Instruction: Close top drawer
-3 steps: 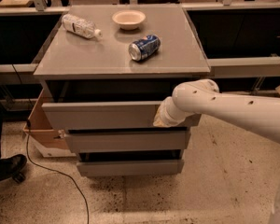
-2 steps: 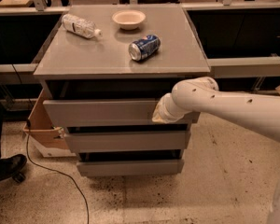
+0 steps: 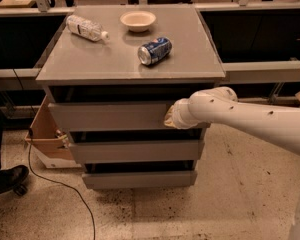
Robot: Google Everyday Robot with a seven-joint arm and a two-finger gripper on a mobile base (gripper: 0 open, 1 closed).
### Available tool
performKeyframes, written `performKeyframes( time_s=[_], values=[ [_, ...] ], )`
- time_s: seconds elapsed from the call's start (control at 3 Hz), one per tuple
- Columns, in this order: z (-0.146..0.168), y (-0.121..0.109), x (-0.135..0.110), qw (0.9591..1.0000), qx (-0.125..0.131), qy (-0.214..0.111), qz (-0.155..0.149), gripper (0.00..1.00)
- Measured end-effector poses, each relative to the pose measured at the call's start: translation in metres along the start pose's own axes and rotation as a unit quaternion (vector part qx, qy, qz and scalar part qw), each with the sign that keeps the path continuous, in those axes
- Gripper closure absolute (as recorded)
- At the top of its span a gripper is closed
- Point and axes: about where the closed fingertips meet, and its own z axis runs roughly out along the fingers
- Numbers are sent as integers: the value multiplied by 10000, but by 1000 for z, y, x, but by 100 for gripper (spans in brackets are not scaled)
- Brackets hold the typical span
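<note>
The top drawer (image 3: 107, 116) is the uppermost of three grey flat-fronted drawers in a grey cabinet. It stands out a little from the cabinet, with a dark gap above its front panel. My white arm reaches in from the right. My gripper (image 3: 171, 118) is at the right end of the top drawer's front panel, pressed against it. The fingers are hidden behind the wrist.
On the cabinet top (image 3: 190, 59) lie a plastic bottle (image 3: 86, 28), a white bowl (image 3: 138, 20) and a blue can (image 3: 154, 51) on its side. The two lower drawers (image 3: 135, 151) also stick out. A cardboard box (image 3: 45, 134) and a black cable (image 3: 55, 184) are at the left.
The arm and gripper have shifted slightly inward toward the cabinet. The top drawer front has been pushed in a little.
</note>
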Motion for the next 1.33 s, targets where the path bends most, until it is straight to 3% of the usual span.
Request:
performKeyframes(
  time_s=[0.33, 0.67, 1.0, 1.33],
  values=[
    [-5, -9, -2, 9997, 24, -189, 118, 100],
    [-36, 30, -2, 9951, -847, -400, 312, 100],
    [-77, 75, 14, 9856, -1503, -560, 528, 100],
    [-77, 83, 15, 9833, -1650, -551, 542, 100]
  ],
)
